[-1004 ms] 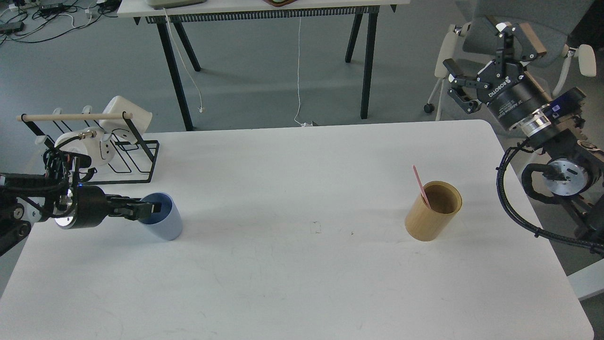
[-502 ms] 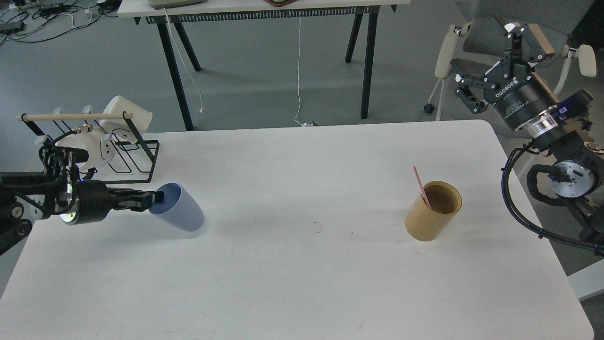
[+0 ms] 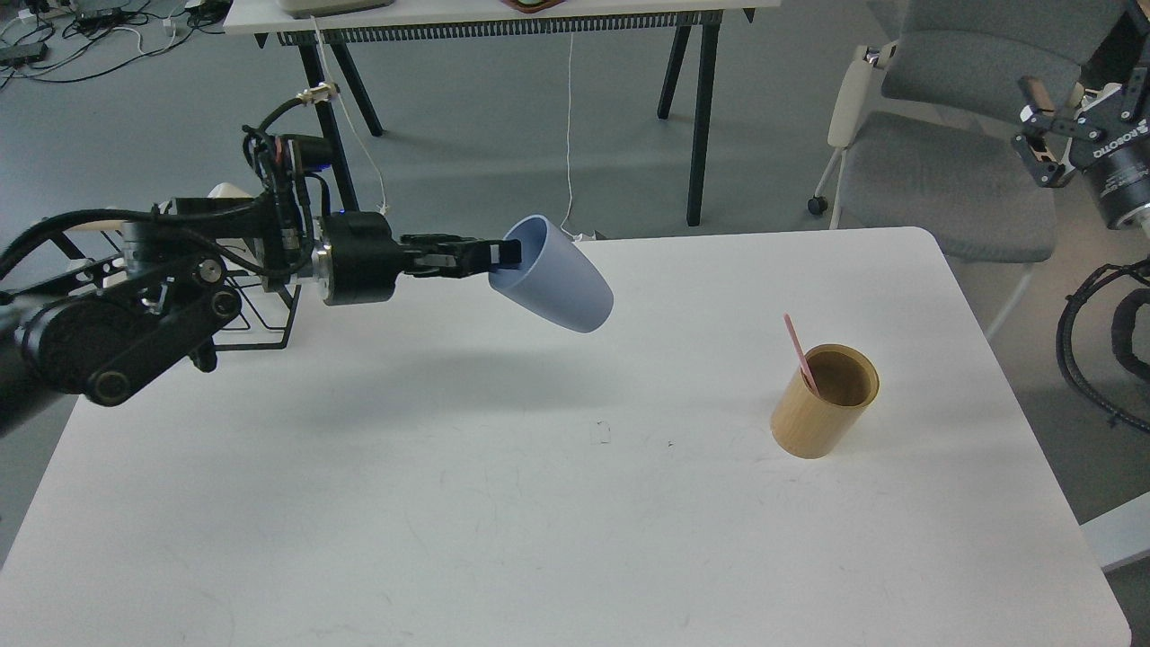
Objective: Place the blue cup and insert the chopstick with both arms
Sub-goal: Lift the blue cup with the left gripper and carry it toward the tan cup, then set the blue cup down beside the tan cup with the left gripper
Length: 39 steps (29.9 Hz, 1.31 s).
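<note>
My left gripper [image 3: 505,255] is shut on the rim of the blue cup [image 3: 559,288] and holds it tilted on its side in the air above the table's far middle, mouth facing left. The pink chopstick [image 3: 798,352] leans inside the tan wooden cylinder [image 3: 822,402] at the table's right. My right gripper [image 3: 1047,121] is raised off the table at the far right edge of the view, open and empty.
A black wire rack [image 3: 256,310] with white mugs stands at the table's far left, mostly hidden behind my left arm. A grey office chair [image 3: 943,171] stands beyond the white table's [image 3: 539,539] far right corner. A dark-legged table stands behind.
My left gripper has lifted the blue cup off the table and carried it up and to the right. My right gripper has drawn back to the right, off the table.
</note>
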Motion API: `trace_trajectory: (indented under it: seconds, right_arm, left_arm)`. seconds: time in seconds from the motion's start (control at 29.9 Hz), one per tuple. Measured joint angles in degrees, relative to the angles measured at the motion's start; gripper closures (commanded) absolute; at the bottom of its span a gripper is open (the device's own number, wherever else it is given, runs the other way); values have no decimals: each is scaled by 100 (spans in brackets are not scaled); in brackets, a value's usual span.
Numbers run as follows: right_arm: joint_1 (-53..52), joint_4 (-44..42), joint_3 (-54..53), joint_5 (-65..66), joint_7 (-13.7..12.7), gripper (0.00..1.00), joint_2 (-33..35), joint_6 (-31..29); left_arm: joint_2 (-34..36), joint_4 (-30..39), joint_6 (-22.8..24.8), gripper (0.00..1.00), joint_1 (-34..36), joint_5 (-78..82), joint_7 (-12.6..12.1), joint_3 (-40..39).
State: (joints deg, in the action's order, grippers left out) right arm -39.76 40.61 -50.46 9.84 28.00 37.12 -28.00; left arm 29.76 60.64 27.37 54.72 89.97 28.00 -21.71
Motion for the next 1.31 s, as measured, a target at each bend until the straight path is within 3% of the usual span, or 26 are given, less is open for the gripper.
trace_trajectory:
  seconds: [0.13, 0.23, 0.77, 0.97, 1.1, 1.31]
  right_arm:
    - [0, -166, -1, -325, 0, 1, 180, 0]
    - [0, -195, -1, -363, 0, 1, 234, 0]
    - [110, -227, 59, -369, 0, 1, 208, 0]
    - [144, -235, 54, -369, 0, 1, 208, 0]
    - [167, -233, 52, -369, 0, 1, 208, 0]
    - [207, -231, 38, -369, 0, 1, 208, 0]
  left_arm:
    - [-779, -877, -111, 99, 497, 609, 0, 966]
    - [-1184, -1300, -182, 99, 560, 1158, 0, 1207]
    - [-2270, -1760, -180, 99, 532, 2539, 1, 1302]
    - [-2851, -2430, -280, 99, 550, 2860, 2, 1294]
    - [-2966, -2868, -390, 99, 609, 3113, 3, 1271]
    - [-2975, -2976, -400, 97, 667, 3166, 1, 1283]
